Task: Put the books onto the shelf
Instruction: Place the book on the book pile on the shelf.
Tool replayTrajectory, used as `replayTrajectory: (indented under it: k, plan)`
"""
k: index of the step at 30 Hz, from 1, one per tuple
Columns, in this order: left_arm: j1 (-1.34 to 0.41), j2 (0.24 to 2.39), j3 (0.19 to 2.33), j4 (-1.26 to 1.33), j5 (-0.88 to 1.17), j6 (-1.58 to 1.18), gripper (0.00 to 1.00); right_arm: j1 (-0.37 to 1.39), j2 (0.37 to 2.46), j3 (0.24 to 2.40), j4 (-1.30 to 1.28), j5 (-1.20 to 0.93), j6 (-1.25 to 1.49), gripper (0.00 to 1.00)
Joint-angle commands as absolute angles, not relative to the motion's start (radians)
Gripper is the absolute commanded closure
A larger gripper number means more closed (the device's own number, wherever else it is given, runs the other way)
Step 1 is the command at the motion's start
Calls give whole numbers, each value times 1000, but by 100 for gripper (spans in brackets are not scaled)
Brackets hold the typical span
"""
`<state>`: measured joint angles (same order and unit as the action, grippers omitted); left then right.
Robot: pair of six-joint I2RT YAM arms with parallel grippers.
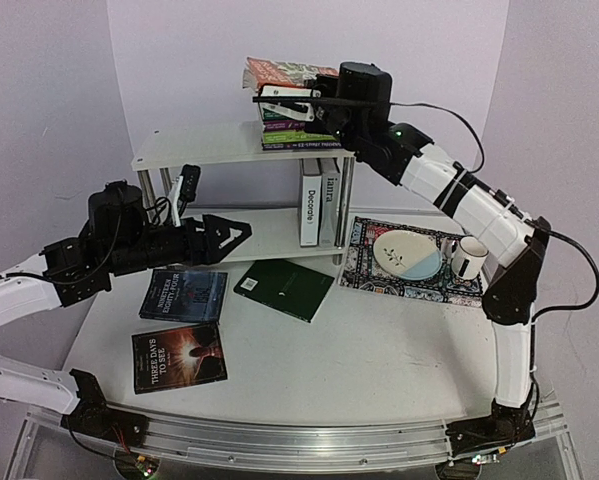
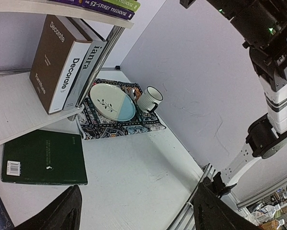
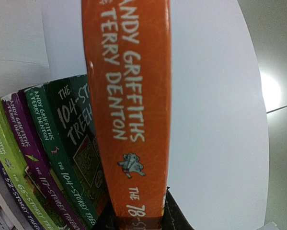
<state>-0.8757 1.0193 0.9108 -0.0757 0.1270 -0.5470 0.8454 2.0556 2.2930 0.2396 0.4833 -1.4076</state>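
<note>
My right gripper (image 3: 136, 223) is shut on the spine of an orange Treehouse book (image 3: 129, 105), held just above the pile of Treehouse books (image 3: 62, 153). From the top view, that orange book (image 1: 282, 72) in the right gripper (image 1: 279, 96) sits over the pile (image 1: 297, 135) on the top board of the white shelf (image 1: 209, 145). "Decorate" (image 1: 310, 205) and the grey book (image 1: 330, 198) stand upright on the lower board. A dark green book (image 1: 284, 288), a dark blue one (image 1: 184, 295) and "Three Days to See" (image 1: 179, 357) lie flat on the table. My left gripper (image 1: 234, 237) hovers open and empty over the table by the lower board.
A patterned mat (image 1: 409, 275) to the right of the shelf carries a plate (image 1: 407, 252) and a striped mug (image 1: 469, 258). The left wrist view shows the same mat (image 2: 119, 128), plate (image 2: 112, 100) and mug (image 2: 150, 99). A metal rail (image 1: 309, 445) runs along the near table edge.
</note>
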Motion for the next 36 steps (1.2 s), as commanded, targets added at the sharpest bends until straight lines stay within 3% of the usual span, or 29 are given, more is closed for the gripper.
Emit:
replayTrajectory:
  k: [1, 36]
  plan:
    - [-871, 1042, 996, -88, 100, -493, 18, 828, 2056, 2375, 457, 462, -1476, 100]
    - [-865, 1148, 1077, -125, 44, -454, 17, 737, 2174, 2449, 455, 447, -1505, 100]
